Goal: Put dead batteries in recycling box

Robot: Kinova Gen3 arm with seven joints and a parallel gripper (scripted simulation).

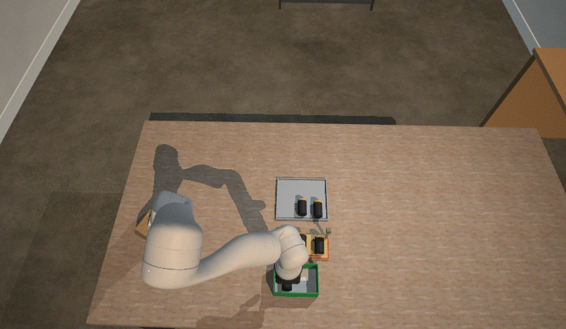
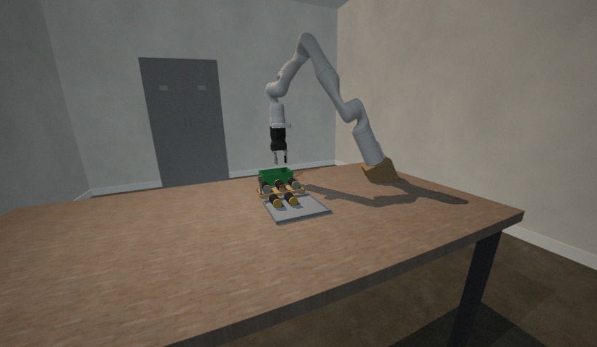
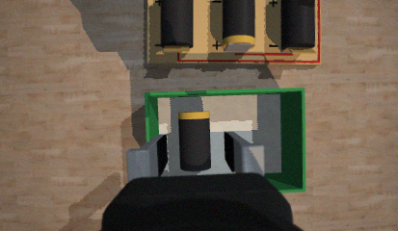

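My gripper (image 2: pixel 280 160) (image 3: pixel 196 146) is open above the green recycling box (image 1: pixel 317 282) (image 2: pixel 268 177) (image 3: pixel 293 140), which stands upright on the table. One black battery (image 3: pixel 195 141) with a yellow end lies in the box, below and between the open fingers. The holder (image 1: pixel 326 246) (image 3: pixel 205 29) bears three batteries, a left one (image 3: pixel 176 24), a middle one (image 3: pixel 239 19) and a right one (image 3: pixel 298 24) (image 1: pixel 318 245). The middle one's yellow end faces the box. Two batteries (image 1: pixel 302 207) (image 1: pixel 317 209) (image 2: pixel 275 201) (image 2: pixel 291 198) lie on the tray. I cannot tell whether the bulb is lit.
The grey tray (image 1: pixel 287 192) (image 2: pixel 309 211) lies beyond the holder, on the side away from the box. A small post (image 1: pixel 328 231) (image 2: pixel 260 178) rises at the holder's corner. The arm hides part of the holder and box in the top view.
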